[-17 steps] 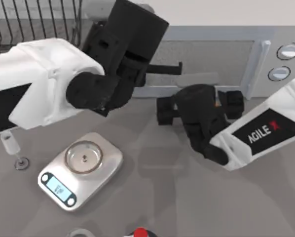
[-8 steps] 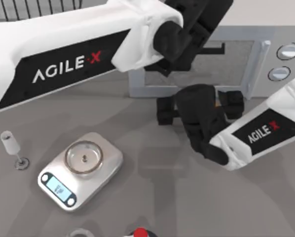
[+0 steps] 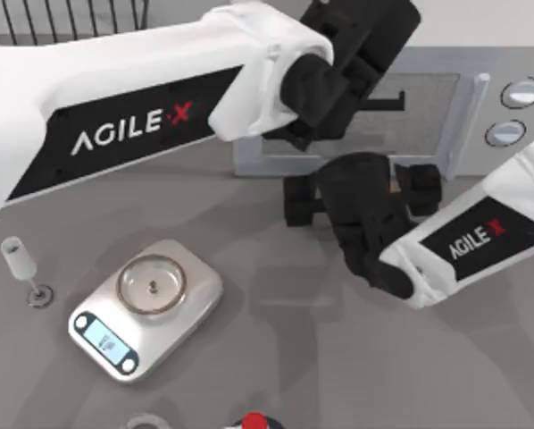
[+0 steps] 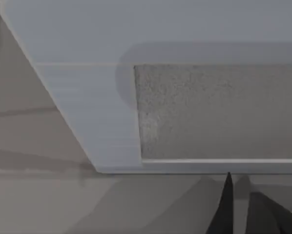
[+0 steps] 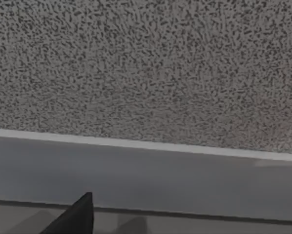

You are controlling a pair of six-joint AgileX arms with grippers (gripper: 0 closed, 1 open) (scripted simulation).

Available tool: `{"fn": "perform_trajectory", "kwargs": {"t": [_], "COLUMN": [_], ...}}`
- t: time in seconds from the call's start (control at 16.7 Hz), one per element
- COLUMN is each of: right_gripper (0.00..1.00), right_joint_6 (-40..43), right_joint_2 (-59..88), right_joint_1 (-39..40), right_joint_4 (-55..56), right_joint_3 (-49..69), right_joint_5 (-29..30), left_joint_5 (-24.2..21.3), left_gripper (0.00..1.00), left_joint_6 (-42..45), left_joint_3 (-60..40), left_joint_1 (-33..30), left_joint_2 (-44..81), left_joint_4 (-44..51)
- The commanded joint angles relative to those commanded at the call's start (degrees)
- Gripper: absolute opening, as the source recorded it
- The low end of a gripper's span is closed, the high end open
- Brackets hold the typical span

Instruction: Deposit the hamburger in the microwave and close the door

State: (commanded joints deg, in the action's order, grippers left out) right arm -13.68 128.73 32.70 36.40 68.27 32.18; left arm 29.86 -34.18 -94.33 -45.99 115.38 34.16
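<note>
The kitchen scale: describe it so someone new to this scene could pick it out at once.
Start from the microwave, the large light-grey box at the back of the table, and come forward and towards the table's left side. There the kitchen scale lies flat, a small silver slab turned at an angle. Its round weighing plate and blue display set it apart from the small clear glass standing at its left.

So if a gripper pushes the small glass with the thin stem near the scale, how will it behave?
The glass would probably tip easily: it stands upright on a thin stem over a small round foot. Once down it may roll, since its cup looks cylindrical. It seems light and possibly fragile, so a sideways nudge toward the scale is risky.
</note>
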Motion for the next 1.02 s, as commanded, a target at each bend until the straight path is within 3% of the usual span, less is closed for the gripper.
{"fn": "perform_trajectory", "kwargs": {"t": [0.48, 0.72, 1.02], "right_gripper": [1.0, 1.0, 1.0], "right_joint_6": [0.0, 0.0, 0.0], "right_joint_2": [0.0, 0.0, 0.0], "right_joint_1": [0.0, 0.0, 0.0], "right_joint_4": [0.0, 0.0, 0.0], "right_joint_3": [0.0, 0.0, 0.0], "right_joint_5": [0.0, 0.0, 0.0], "left_joint_5": [-0.4, -0.4, 1.9], "left_gripper": [0.0, 0.0, 0.0], "left_joint_6": [-0.2, -0.2, -0.8], "left_joint_3": [12.3, 12.8, 6.2], "left_joint_1": [-0.2, -0.2, -0.9], "left_joint_2": [4.6, 4.9, 6.3], "left_joint_4": [-18.0, -18.6, -15.7]}}
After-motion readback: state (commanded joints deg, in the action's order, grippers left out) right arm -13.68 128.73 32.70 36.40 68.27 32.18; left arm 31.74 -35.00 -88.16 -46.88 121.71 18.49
